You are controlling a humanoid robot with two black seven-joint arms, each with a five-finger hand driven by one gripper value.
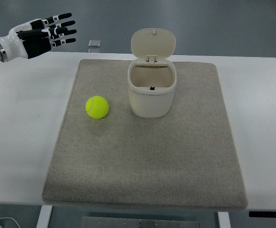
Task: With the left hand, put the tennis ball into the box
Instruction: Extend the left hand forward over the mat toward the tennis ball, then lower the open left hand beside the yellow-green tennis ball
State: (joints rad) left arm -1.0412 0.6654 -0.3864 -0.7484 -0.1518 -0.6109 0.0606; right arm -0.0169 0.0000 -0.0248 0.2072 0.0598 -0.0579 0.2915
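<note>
Top view shows it all, looking down on a white table (23,142) with a big grey mat (147,166) on it. A yellow tennis ball (97,107) sits on the mat, a bit left of the middle. Just to its right, close but not touching, stands a cream box (152,92). Its lid (153,43) is flipped up at the back, so the top is open and I can see down inside.

The left hand (45,35) comes in from the top left corner. It hangs over the far left edge of the table, off the mat. Its fingers (61,26) are stretched out straight and a little spread, pointing to the right. It holds nothing. The right hand is nowhere to be seen.

Here is what matters most, I think. The ball lies nearer to me and to the right of the hand, well apart from it. So the hand would have to come down and toward the ball, across the mat's edge. A ball is round, so it has no long side to line up with. The fingers just need to wrap around it. The box waits right past the ball on the same side, so the lift over should be short.

A small square thing (94,43) lies past the far edge of the table. I cannot tell what it is.
</note>
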